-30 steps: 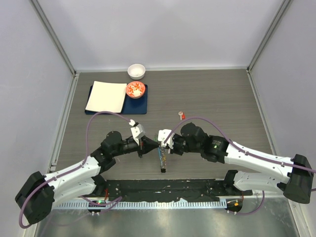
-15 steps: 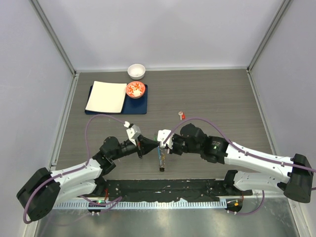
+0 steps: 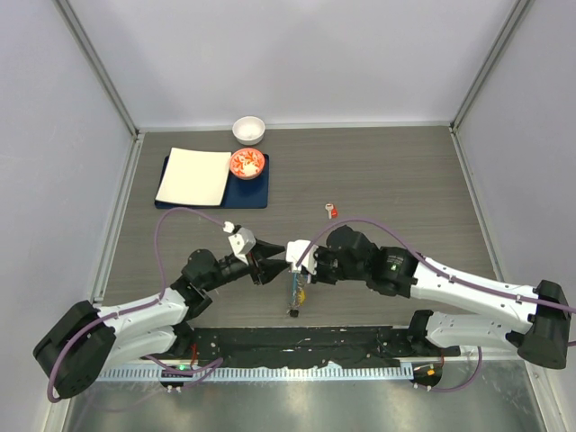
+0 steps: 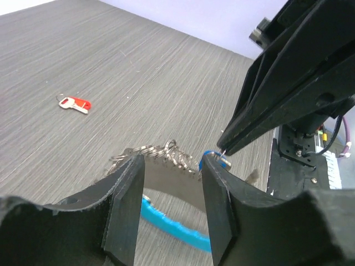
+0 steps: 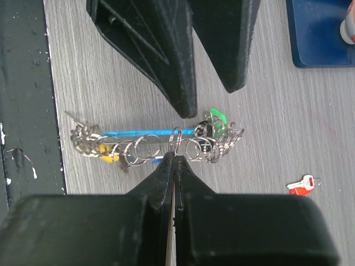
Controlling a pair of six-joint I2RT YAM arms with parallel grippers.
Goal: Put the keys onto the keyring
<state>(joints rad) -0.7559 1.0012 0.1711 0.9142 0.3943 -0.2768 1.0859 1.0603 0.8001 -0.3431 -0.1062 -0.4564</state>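
The keyring (image 3: 293, 290) is a bunch of silver rings and keys with a light-blue strip (image 4: 172, 221), a green tag (image 5: 217, 118) and a yellow tag (image 5: 108, 157). My right gripper (image 3: 292, 264) is shut on one ring of it (image 5: 175, 139) and holds it low over the table. My left gripper (image 3: 273, 256) is open, its jaws just short of the rings (image 4: 166, 151), close to the right fingertips (image 4: 226, 145). The red key (image 3: 331, 211) lies loose on the table, and also shows in the left wrist view (image 4: 74, 103). I cannot pick out the dark-blue key for certain.
At the back left, a blue mat (image 3: 255, 194) carries a white cloth (image 3: 193, 175) and an orange bowl (image 3: 247, 163). A white bowl (image 3: 248, 130) stands behind it. A black strip (image 3: 297, 346) runs along the near edge.
My left gripper has opened close to the keyring at the right fingertips. The right gripper still holds the bunch, which has shifted slightly toward the near edge.
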